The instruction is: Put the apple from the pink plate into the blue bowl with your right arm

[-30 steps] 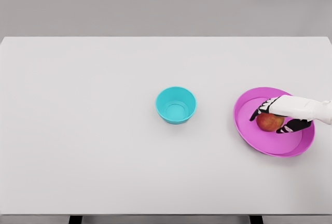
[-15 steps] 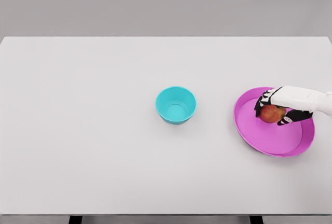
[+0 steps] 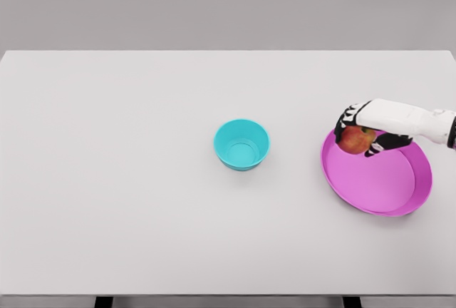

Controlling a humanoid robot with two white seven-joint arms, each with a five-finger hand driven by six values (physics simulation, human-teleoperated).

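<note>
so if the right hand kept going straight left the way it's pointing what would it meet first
Probably the blue bowl. The right hand, shut on the apple, points left past the pink plate rim, with only bare table between. Its height is unclear, so it may pass above the bowl.

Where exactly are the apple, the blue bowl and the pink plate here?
apple (image 3: 354,139), head view, on its red skin showing between the fingers.
blue bowl (image 3: 242,145), head view, on its inner floor.
pink plate (image 3: 377,183), head view, on its bare flat middle.
</note>
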